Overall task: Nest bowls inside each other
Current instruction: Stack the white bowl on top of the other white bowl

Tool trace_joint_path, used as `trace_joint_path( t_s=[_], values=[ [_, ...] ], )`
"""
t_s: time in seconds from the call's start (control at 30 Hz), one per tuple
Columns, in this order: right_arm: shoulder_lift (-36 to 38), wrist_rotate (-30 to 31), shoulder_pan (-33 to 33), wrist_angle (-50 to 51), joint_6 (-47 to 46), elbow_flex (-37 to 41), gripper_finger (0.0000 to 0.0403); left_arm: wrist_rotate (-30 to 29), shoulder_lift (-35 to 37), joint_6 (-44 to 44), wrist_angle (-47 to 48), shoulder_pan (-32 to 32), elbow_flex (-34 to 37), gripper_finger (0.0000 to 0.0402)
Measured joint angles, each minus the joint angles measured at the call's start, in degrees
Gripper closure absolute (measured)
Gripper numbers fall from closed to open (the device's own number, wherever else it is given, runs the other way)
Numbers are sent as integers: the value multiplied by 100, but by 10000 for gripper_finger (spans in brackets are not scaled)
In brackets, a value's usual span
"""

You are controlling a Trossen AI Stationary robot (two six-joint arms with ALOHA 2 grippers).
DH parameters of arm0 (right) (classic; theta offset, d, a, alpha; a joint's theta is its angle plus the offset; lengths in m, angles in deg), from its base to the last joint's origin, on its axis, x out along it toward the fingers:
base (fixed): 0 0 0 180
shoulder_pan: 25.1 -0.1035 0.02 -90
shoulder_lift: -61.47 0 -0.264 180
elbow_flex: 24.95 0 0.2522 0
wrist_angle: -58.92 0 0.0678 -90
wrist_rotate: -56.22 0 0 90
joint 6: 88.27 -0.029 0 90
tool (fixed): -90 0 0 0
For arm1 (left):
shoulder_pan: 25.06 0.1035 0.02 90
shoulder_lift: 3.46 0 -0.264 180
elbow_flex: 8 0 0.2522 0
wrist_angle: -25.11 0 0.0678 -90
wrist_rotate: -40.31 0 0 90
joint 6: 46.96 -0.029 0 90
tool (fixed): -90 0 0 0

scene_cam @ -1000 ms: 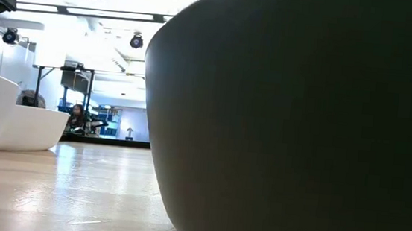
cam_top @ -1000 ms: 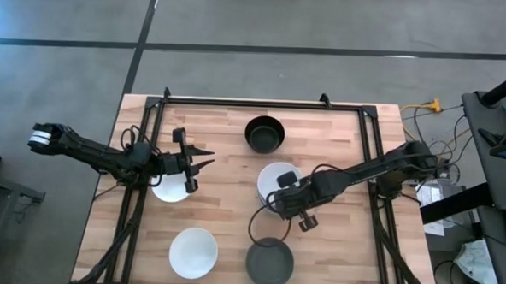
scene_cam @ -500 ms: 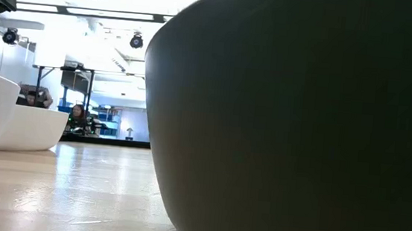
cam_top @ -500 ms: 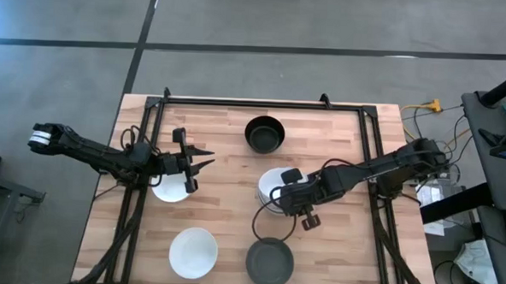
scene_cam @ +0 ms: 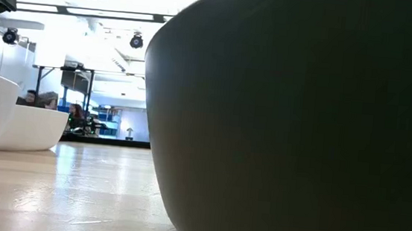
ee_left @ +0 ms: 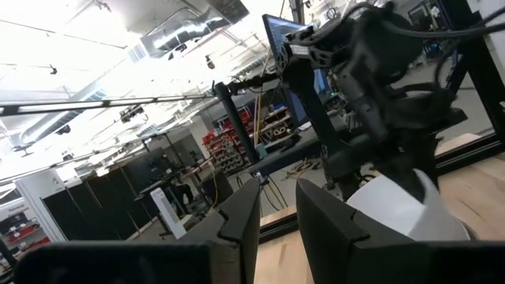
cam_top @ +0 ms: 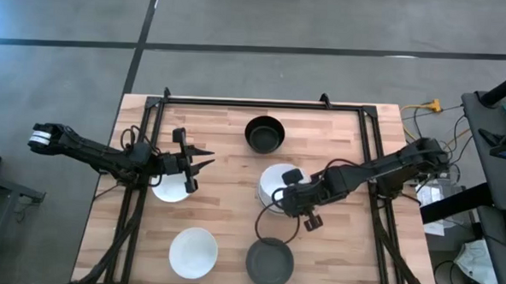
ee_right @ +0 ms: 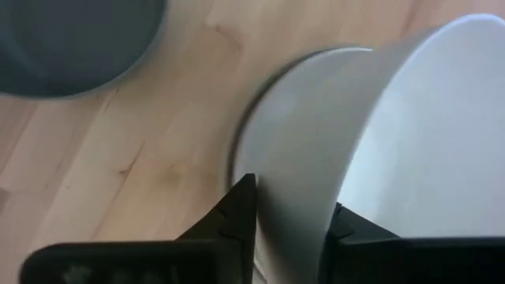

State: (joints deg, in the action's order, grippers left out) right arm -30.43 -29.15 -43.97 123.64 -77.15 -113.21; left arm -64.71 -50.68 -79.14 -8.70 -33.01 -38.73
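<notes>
Altogether: three white bowls [cam_top: 193,251], one dark grey [cam_top: 270,263], one black [cam_top: 264,134].

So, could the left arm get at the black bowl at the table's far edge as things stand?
Probably yes: the left gripper hovers beside a white bowl, and only bare table lies between it and the black bowl. The right gripper works elsewhere.

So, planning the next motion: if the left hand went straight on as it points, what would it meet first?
Probably the white bowl that the right hand holds at its rim; bare table lies between. Height is unclear.
</notes>
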Motion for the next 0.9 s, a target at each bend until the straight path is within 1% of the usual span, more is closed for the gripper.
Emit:
trace_joint_path(
  t_s=[0.1,0.2,0.33,0.47,0.9],
  values=[
    [-116,63,-159,-8,74,0,369,0,0,0,2,0,0,332],
    [-195,420,-331,-9,89,0,383,2,0,0,2,0,0,332],
    [-201,608,-420,-30,87,0,389,0,0,0,2,0,1,332],
    [-200,653,-409,-26,-104,0,387,0,0,1,2,0,1,332],
    [-196,661,-370,-31,-318,0,303,0,0,20,2,0,2,332]
  ],
)
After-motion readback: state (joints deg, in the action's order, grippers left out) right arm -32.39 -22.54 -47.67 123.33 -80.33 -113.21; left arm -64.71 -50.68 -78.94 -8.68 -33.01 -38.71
